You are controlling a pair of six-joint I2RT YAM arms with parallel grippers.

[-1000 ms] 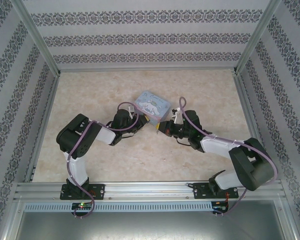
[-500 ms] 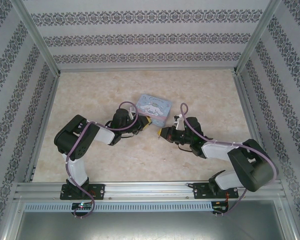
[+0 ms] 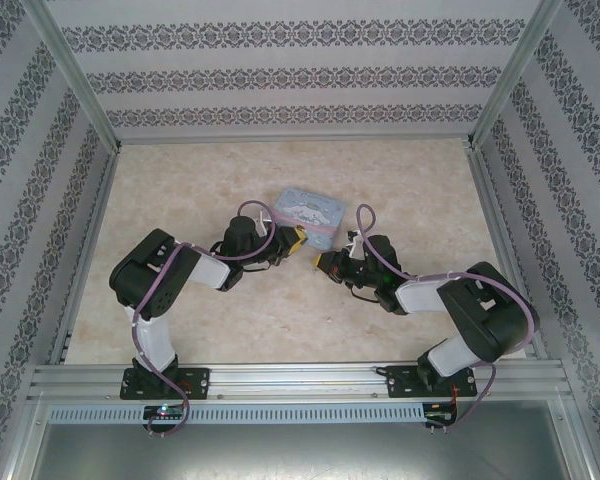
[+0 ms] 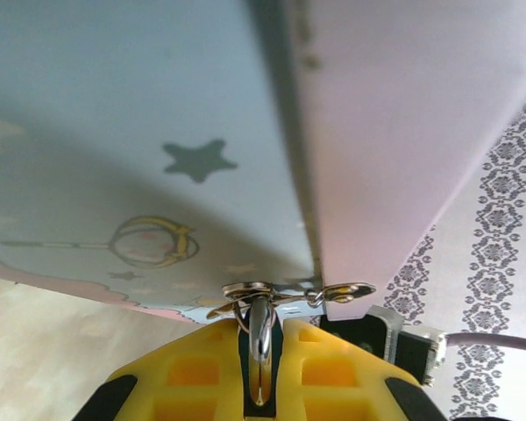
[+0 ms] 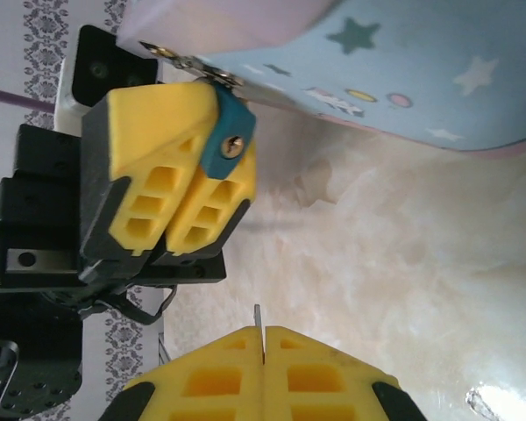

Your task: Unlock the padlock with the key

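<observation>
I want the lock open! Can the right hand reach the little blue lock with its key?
Probably yes. The left hand holds the padlock out with its keyhole facing the right hand, whose key points roughly that way, with nothing between them.

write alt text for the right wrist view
The left gripper clamps the small blue padlock at the edge of the pale blue tin box. Below, the right gripper pinches a thin key pointing up toward it, not yet touching.
</observation>
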